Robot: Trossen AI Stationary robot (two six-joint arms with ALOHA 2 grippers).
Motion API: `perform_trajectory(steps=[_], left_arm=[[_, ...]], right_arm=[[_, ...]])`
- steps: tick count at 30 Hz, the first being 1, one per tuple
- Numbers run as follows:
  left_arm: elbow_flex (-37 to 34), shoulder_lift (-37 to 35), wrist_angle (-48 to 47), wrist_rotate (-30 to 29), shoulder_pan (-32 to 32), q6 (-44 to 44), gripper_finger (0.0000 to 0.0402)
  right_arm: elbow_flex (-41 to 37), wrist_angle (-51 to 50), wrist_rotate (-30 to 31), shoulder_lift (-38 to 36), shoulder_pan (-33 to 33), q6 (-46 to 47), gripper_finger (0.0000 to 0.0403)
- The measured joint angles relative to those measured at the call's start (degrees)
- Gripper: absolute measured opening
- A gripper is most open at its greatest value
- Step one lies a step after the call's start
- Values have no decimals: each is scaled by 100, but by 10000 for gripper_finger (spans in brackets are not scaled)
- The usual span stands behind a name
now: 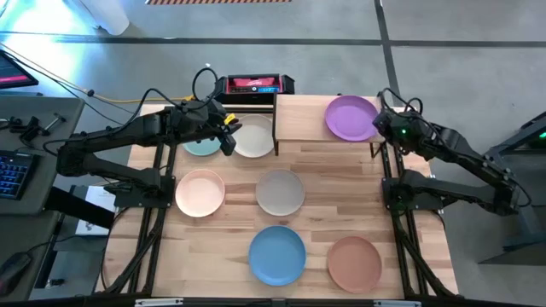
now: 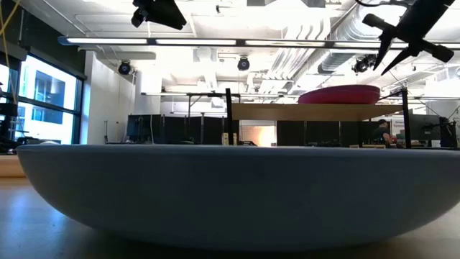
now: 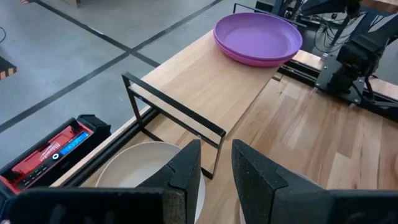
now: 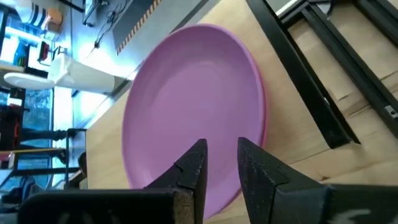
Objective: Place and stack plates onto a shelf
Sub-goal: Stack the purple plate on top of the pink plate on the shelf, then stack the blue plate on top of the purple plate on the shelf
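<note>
Purple plate (image 4: 193, 112) on the shelf (image 1: 299, 119) lies just beyond the right end effector's (image 4: 219, 163) narrow, empty jaws.

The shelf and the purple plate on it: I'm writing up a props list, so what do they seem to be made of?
The shelf: a pale wood board, grain lines visible, dull finish, on thin black legs that look like painted metal. The purple plate: probably moulded plastic or a similar composite, going by its even colour, smooth rounded rim and matte surface without glare; the pictures cannot settle which.
</note>
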Motion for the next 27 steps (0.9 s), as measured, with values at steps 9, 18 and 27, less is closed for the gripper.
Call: perform_trajectory(steps=[9, 18, 27], left_arm=[[0, 0, -5, 0, 0, 49, 78], [0, 0, -87, 556, 0, 146, 78], [-55, -4, -1157, 1014, -25, -124, 78]], right_arm=[[2, 44, -559, 4, 24, -231, 69], [2, 552, -2715, 28, 114, -972, 69], [2, 989, -3149, 146, 1186, -786, 69]])
